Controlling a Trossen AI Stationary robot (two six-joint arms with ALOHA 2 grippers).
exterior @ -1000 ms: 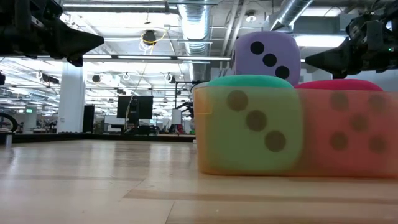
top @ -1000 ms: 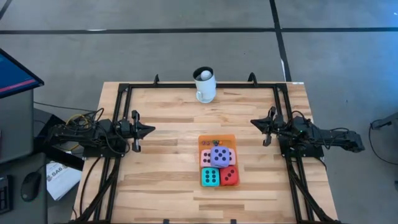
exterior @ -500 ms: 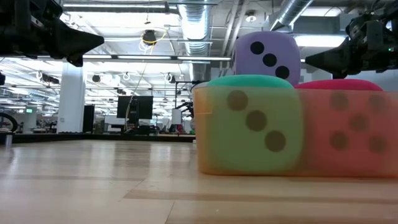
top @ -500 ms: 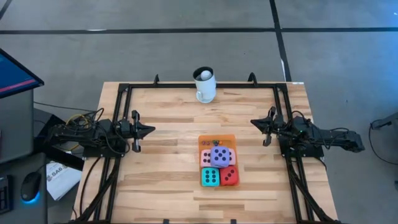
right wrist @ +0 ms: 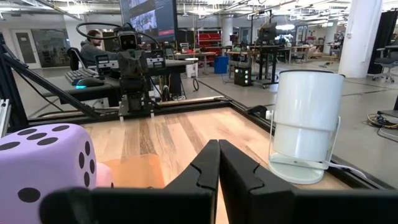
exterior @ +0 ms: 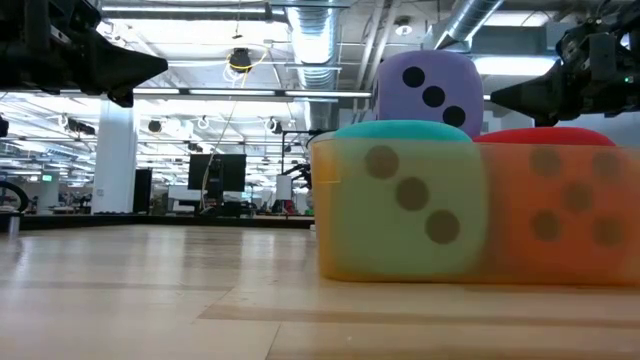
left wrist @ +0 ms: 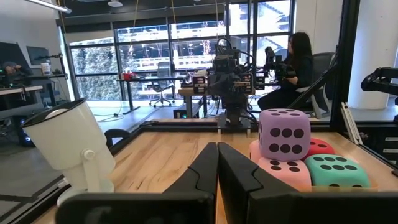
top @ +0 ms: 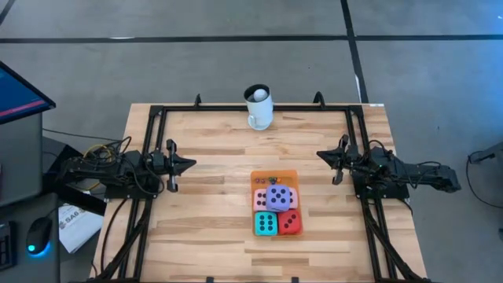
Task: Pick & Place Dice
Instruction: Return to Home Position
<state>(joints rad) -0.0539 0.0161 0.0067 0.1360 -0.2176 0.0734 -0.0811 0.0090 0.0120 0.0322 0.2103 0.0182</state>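
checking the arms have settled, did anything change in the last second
Nothing visibly changed. The left gripper and right gripper stay shut, out at either side, and the purple die still tops the pink die, teal die and red die in the orange bin.

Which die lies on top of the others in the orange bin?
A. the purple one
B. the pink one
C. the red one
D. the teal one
A: the purple die sits above the pink die, the teal die and the red die inside the orange bin.
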